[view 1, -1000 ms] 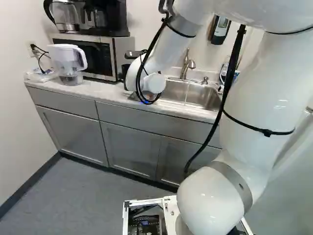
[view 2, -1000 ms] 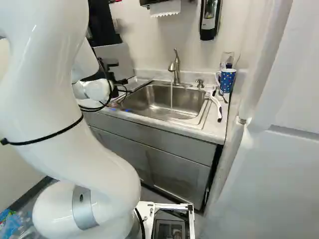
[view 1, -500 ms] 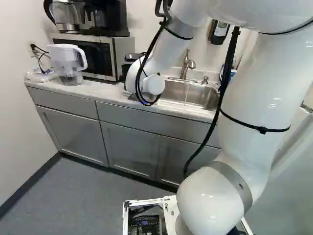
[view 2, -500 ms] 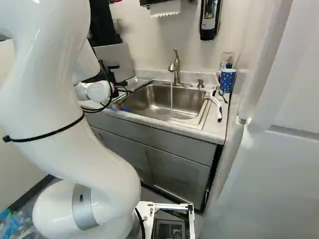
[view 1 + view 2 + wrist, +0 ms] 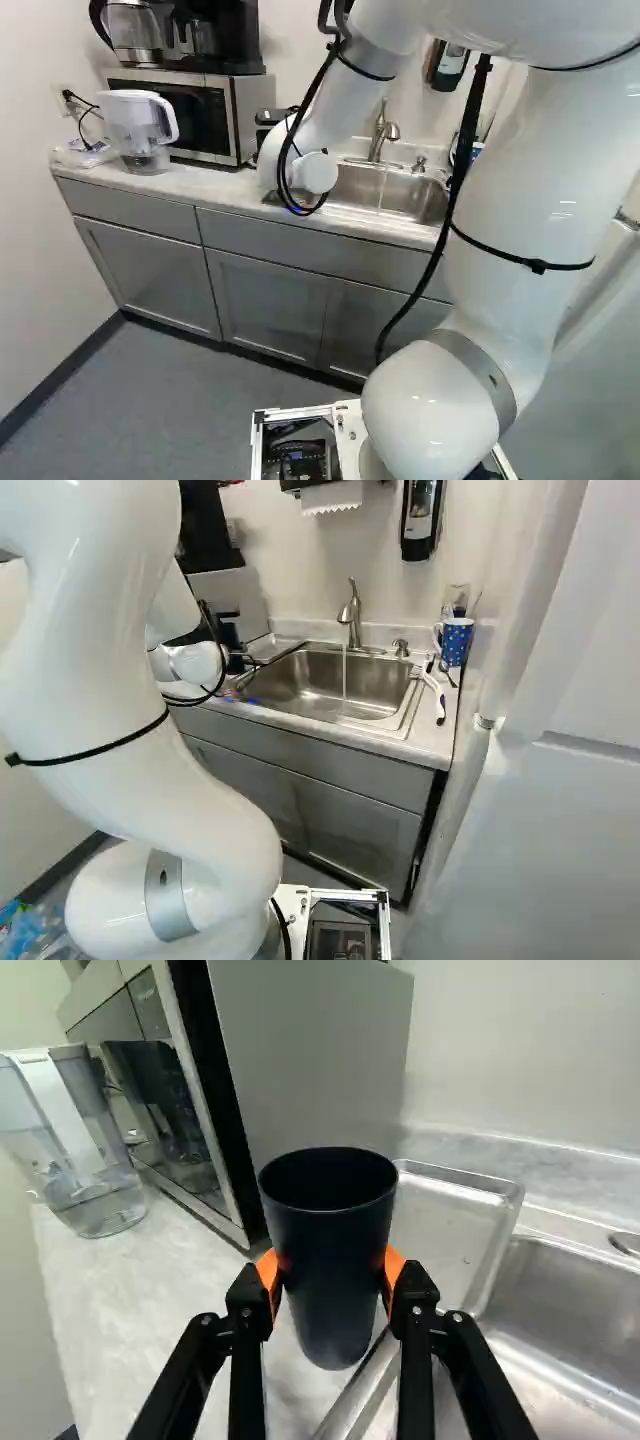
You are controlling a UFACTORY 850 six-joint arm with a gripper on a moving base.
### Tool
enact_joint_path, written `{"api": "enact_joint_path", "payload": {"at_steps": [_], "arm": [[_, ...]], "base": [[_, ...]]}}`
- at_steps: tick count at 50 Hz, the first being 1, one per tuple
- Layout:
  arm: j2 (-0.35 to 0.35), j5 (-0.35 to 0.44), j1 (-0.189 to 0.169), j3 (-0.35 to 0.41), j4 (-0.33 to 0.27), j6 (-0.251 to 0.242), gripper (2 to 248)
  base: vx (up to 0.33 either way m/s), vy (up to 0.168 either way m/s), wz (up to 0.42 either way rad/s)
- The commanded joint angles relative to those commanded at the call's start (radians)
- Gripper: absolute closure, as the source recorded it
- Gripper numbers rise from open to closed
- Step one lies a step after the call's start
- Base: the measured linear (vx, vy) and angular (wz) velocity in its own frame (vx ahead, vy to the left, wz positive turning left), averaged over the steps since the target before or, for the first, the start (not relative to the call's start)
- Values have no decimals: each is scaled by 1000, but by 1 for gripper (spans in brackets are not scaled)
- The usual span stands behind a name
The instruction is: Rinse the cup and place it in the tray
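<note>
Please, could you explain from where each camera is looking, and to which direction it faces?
Left base view: on the base, behind the arm and to its left, facing ahead and slightly down toward the microwave, pitcher and sink; the arm stands right of the middle.
Right base view: behind the arm to its right, facing the sink and blue mug; the arm is at the left.
Wrist view: on the wrist, facing along the fingers holding the dark cup, tray beyond.
Both base views share the sink and faucet.
</note>
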Motion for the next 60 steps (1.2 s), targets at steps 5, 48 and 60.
{"api": "enact_joint_path", "payload": {"at_steps": [5,48,60], "arm": [[9,0,0,-2,0,0,130],[127,0,-88,42,0,0,130],[148,0,-123,64,0,0,130]], "base": [[0,0,0],[0,0,0],[0,0,0]]}}
